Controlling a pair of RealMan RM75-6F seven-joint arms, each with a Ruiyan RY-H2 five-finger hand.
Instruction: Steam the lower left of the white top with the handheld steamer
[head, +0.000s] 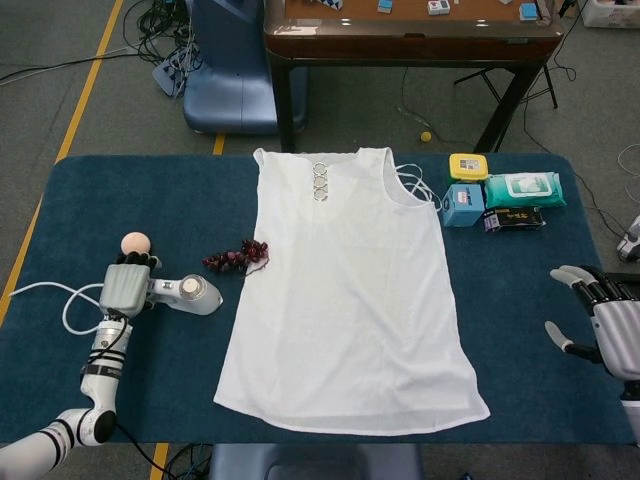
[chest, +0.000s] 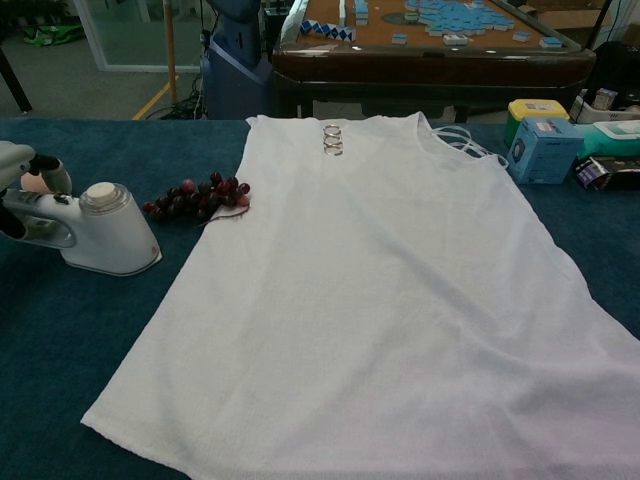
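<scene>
The left hand (head: 126, 286) has a pale grey, boxy back and dark, pale-tipped fingers (head: 137, 261), and it sits on a slim white wrist ringed with black bands, with thin dark cables running along the wrist. The white left arm (head: 62, 436) thickens into rounded white segments with a dark ring at the joint near the desk's front left corner. The right hand (head: 605, 322) has the same light grey shell, with grey fingers (head: 569, 272) showing black sections along their length.

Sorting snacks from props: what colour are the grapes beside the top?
Dark red grapes, clearest in the chest view.
</scene>
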